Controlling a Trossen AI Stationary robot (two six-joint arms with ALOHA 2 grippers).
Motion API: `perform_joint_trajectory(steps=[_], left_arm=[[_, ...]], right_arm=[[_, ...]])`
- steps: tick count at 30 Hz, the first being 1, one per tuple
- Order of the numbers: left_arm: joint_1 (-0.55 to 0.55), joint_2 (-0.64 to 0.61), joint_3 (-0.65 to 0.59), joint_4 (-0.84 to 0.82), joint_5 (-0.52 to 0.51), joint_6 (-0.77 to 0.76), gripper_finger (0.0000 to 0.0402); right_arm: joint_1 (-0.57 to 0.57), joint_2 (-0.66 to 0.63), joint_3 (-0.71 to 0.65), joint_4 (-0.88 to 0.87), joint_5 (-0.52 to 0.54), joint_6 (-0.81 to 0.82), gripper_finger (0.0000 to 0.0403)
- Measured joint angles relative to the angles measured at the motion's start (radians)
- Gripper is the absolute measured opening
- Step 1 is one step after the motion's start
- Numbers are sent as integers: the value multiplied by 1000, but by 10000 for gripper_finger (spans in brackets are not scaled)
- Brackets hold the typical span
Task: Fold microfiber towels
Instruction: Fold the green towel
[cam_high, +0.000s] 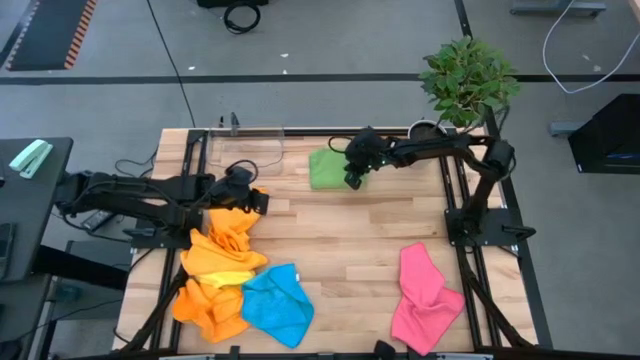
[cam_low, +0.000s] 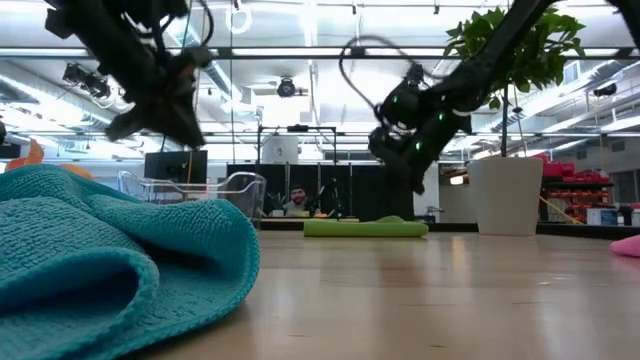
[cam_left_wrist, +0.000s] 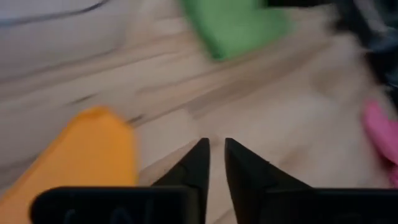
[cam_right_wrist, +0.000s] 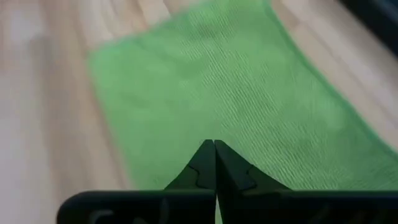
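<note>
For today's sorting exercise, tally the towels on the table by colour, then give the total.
Orange towels: 2 (a heap that looks like two; hard to separate)
Yellow towel: 1 (a strip showing between the orange ones)
Blue towel: 1
Green towel: 1, folded
Pink towel: 1
Total: 6

A grey floor (cam_high: 330, 40) crossed by dark tape lines surrounds the wooden table (cam_high: 340, 240), with a potted plant (cam_high: 467, 78) at its far right corner, a black side desk (cam_high: 30, 200) to its left, and ceiling strip lights (cam_low: 300, 52) overhead.
</note>
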Motion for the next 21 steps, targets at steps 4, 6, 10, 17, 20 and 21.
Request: perform_joint_trajectory(steps=[4,6,10,17,20,21], left_arm=[[88,32,0,-81,71,68,105],[140,67,0,-108,110,139,125],[250,182,0,-104,209,329,159],[353,338,0,-32,250,568,180],[342,345,0,-12,314,630,176],[332,345,0,-13,322,657,173]], right_arm=[[1,-105,0,-22,-53,75,2],[13,-164,0,-37,-65,133,2],[89,-288,0,-79,-59,238,2],[296,-414,1,-155,127,424,2],[372,-427,2,-210,155,528,2],[400,-427,2,-221,161,568,2]])
